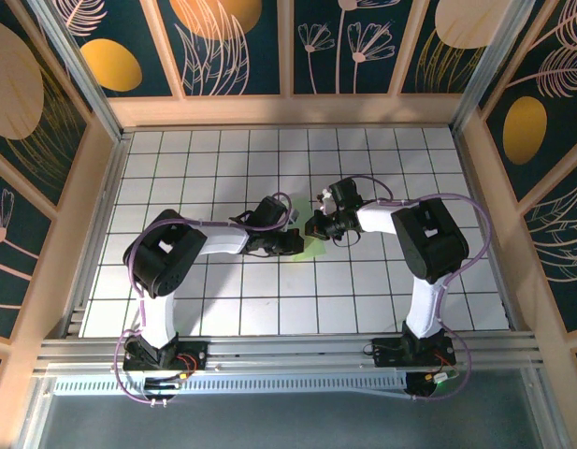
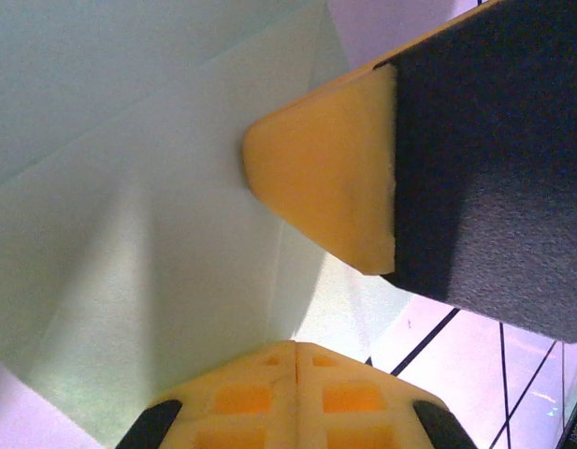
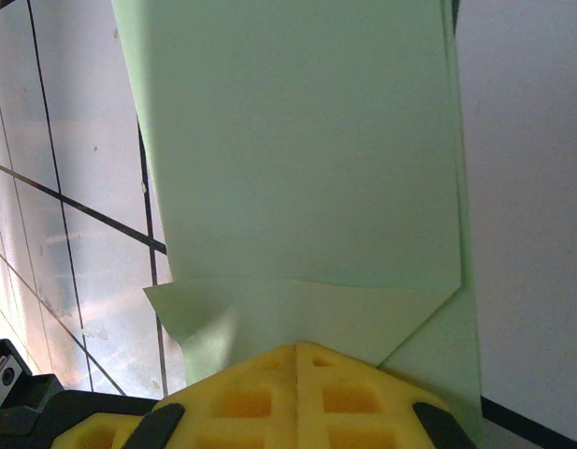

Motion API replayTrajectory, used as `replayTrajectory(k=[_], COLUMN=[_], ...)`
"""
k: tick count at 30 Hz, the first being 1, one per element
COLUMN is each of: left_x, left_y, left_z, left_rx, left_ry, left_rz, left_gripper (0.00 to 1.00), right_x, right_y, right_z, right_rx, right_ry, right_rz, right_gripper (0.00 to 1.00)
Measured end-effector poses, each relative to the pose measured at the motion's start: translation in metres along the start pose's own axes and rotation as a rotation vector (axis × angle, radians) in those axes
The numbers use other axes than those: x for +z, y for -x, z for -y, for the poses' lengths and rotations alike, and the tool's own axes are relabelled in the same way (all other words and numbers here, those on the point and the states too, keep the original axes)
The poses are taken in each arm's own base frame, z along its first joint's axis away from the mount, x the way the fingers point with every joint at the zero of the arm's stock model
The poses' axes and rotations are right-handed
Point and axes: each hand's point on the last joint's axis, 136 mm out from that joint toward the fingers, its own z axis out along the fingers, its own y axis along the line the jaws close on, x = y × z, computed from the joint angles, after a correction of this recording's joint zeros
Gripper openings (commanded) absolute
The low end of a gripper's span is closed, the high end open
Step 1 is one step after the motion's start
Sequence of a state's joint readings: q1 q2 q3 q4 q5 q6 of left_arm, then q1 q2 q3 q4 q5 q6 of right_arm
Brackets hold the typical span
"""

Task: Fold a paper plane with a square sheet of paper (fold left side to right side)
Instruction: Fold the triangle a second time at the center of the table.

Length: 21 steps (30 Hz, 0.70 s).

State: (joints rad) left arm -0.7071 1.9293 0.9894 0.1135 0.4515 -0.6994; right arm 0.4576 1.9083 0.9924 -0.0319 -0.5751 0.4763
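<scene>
**1. My left gripper** (image 2: 295, 350), bottom centre of the left wrist view. The yellow fingers are closed flat together with a thin seam between them and nothing gripped. The tips sit at the near edge of the green paper sheet (image 2: 148, 234). I judge this a pressing pose, to pin the sheet or flatten a crease, not a grasp.

**2. My right gripper** (image 3: 297, 350), bottom centre of the right wrist view. It is likewise closed tight and holds nothing. The sheet runs from its tips up the frame. A lighter band with slanted ends crosses the sheet's near end, and I take this for turned-in corners.

**3. Right fingertip** (image 2: 325, 178), upper centre of the left wrist view, with dark padding behind it. Its point touches the paper, probably to brace the sheet from the opposite side.

**4. Green paper sheet**, top view (image 1: 313, 249), centre of frame. It lies on the white grid-tiled table (image 1: 223, 159), just where my two wrists meet.

**5. Not made out:**
- The sheet's outline is largely covered by both wrists from above.
- Its far end is cut off at the top of the right wrist view.
- The contact under my own tips is hidden, so I cannot tell whether they bear down or merely rest.
- The number of layers is unclear.
</scene>
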Motion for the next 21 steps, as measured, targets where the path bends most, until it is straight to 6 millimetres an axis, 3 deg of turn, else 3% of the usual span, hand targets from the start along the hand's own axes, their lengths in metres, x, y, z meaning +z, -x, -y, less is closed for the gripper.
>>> replayTrajectory(k=[11, 21], left_x=[-0.001, -0.013], left_y=[-0.005, -0.030], left_z=[-0.004, -0.008], left_rx=[0.048, 0.107], left_ry=[0.015, 0.032], left_rz=[0.003, -0.009], left_gripper=[0.00, 0.00], right_x=[0.000, 0.000], right_y=[0.000, 0.000], right_z=[0.000, 0.000], right_rx=[-0.006, -0.006], right_ry=[-0.002, -0.002], right_rz=[-0.001, -0.002], right_gripper=[0.00, 0.00])
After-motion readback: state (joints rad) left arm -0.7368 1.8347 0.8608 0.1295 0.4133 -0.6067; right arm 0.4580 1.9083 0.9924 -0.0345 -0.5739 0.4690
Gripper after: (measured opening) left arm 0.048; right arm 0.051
